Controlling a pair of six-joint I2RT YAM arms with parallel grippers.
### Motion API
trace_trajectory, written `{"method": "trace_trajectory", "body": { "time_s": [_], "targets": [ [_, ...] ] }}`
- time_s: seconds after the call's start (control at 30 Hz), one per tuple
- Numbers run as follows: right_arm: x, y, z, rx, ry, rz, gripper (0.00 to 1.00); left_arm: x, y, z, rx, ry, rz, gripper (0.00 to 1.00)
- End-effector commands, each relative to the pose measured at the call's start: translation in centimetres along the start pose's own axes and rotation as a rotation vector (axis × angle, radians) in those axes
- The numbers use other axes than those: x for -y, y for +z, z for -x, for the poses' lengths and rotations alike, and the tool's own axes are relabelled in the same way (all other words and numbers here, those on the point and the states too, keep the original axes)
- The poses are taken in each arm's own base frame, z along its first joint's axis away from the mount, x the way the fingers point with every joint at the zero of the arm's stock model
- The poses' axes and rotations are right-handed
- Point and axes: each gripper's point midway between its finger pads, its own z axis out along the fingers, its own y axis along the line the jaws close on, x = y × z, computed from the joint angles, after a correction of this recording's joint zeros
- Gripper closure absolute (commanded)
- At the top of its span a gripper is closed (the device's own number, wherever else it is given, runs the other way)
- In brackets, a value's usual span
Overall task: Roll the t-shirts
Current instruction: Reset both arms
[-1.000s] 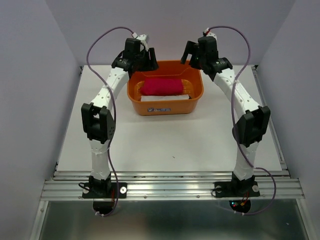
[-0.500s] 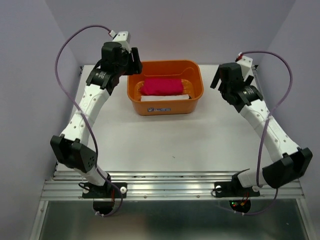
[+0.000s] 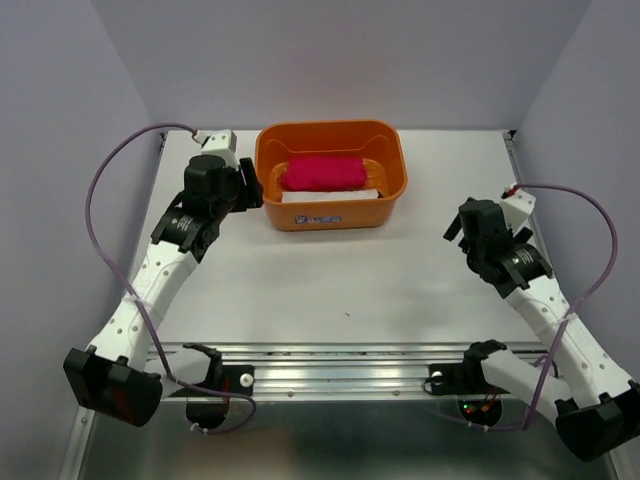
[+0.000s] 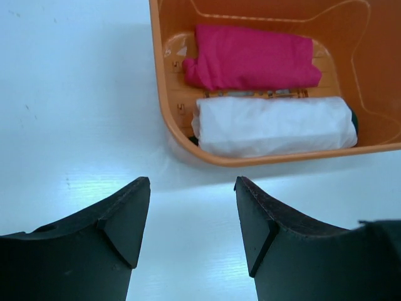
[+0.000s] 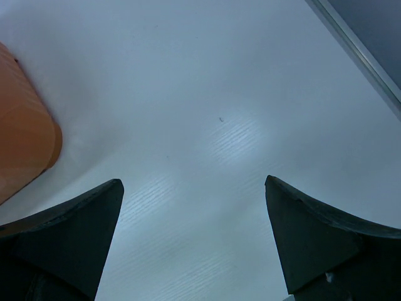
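Crimson-pink soft-fabric t-shirt [image 4: 250, 58] lies as a compact roll inside orange plastic basket [image 3: 330, 213] at far edge of white worktop [image 3: 350, 280], beside white rolled cloth [image 4: 272, 125]. Left claw [image 4: 192, 188] and right claw [image 5: 194, 188] are both spread, empty. No loose shirt is visible; the task looks finished.

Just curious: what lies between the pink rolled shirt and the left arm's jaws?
Left wrist view: next to the pink t-shirt a white roll, then the orange basket's wall, then bare table.

Orange basket [image 5: 24, 141] mostly beyond left edge
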Motion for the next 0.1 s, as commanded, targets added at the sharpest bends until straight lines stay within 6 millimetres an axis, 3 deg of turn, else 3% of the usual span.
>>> {"method": "trace_trajectory", "body": {
  "time_s": [0.0,0.07],
  "targets": [
    [1.2,-0.33,-0.08,0.021,0.072,-0.037,0.0,-0.59,-1.09,-0.63,0.035,-0.034,0.012,0.32],
    [1.17,-0.25,-0.45,0.012,0.07,-0.033,0.0,-0.75,-1.38,-1.21,0.023,-0.048,0.015,0.33]
  ]
}}
